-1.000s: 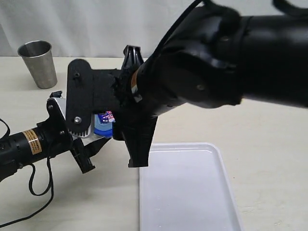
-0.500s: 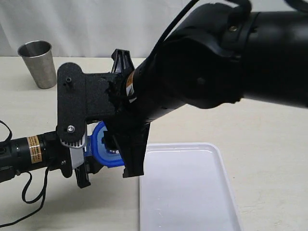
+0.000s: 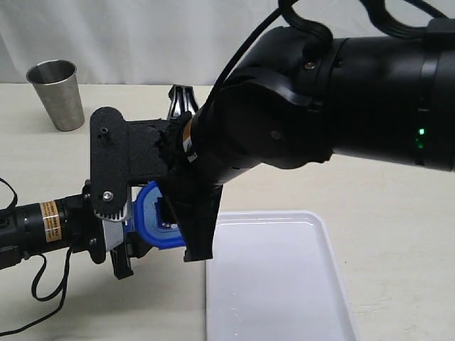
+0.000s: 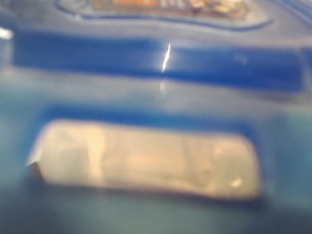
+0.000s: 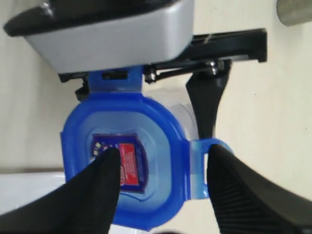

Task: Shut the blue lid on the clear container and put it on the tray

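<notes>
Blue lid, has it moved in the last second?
Yes. The blue lid sits lower in the exterior view, farther from the steel cup and nearer the tray.

the exterior camera is looking slightly downward across the table (image 3: 398,192) toward a white curtain (image 3: 142,35), with the right arm (image 3: 341,99) crowding close to it. the left wrist camera is sitting so near the blue lid (image 4: 156,58) that everything is blurring. the right wrist camera is looking closely onto the lid's top between two dark fingers (image 5: 243,195). all three are sharing that lid.
</notes>
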`<state>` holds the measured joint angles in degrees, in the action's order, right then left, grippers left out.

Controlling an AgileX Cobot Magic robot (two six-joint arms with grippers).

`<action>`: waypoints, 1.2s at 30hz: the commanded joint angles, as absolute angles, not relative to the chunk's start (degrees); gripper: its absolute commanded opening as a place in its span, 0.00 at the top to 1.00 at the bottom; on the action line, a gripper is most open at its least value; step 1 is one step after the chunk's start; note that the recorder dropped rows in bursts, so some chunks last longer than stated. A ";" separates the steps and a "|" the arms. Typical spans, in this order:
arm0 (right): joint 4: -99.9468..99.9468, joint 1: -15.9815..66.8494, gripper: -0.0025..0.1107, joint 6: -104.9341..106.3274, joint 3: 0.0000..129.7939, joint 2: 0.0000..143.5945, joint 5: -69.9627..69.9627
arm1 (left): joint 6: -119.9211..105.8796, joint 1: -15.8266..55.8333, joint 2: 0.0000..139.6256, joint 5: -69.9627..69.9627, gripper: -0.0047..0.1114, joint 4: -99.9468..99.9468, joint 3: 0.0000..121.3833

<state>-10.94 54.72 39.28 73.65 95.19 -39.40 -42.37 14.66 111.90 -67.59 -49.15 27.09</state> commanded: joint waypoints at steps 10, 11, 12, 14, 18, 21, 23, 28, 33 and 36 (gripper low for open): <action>-9.64 52.81 0.52 40.33 72.87 96.99 -39.50 | -41.74 14.63 111.54 -69.96 0.96 -49.42 27.14; -9.64 52.81 0.52 40.33 72.87 97.26 -39.49 | -41.74 14.63 111.54 -69.96 0.96 -49.42 27.14; -9.64 52.81 0.52 40.33 72.87 97.66 -39.49 | -41.74 14.63 111.54 -69.96 0.96 -49.42 27.14; -9.64 52.81 0.52 40.33 72.87 98.18 -39.49 | -41.74 14.63 111.54 -69.96 0.96 -49.42 27.14; -9.46 52.81 0.52 40.33 72.87 99.42 -39.49 | -41.74 14.63 111.54 -69.96 0.96 -49.40 27.14; -9.46 52.81 0.52 40.33 72.87 100.06 -39.86 | -41.54 14.63 111.54 -69.96 0.96 -49.40 27.14; -9.12 52.81 0.52 40.33 72.87 100.06 -39.97 | -41.51 14.63 111.54 -69.96 0.96 -49.40 27.14; -3.01 52.81 0.62 44.68 72.87 100.28 -39.97 | -39.19 14.63 111.54 -69.96 0.96 -49.40 27.14; -1.89 52.81 0.73 45.92 72.87 101.64 -40.82 | -38.73 14.63 111.54 -69.96 0.96 -49.69 27.14; -2.14 52.81 0.73 45.70 72.87 102.63 -41.40 | -37.83 14.63 111.54 -69.96 0.96 -50.32 27.14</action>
<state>-4.73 52.65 44.78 73.72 100.01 -39.10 -42.04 14.66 111.90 -62.65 -51.08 26.71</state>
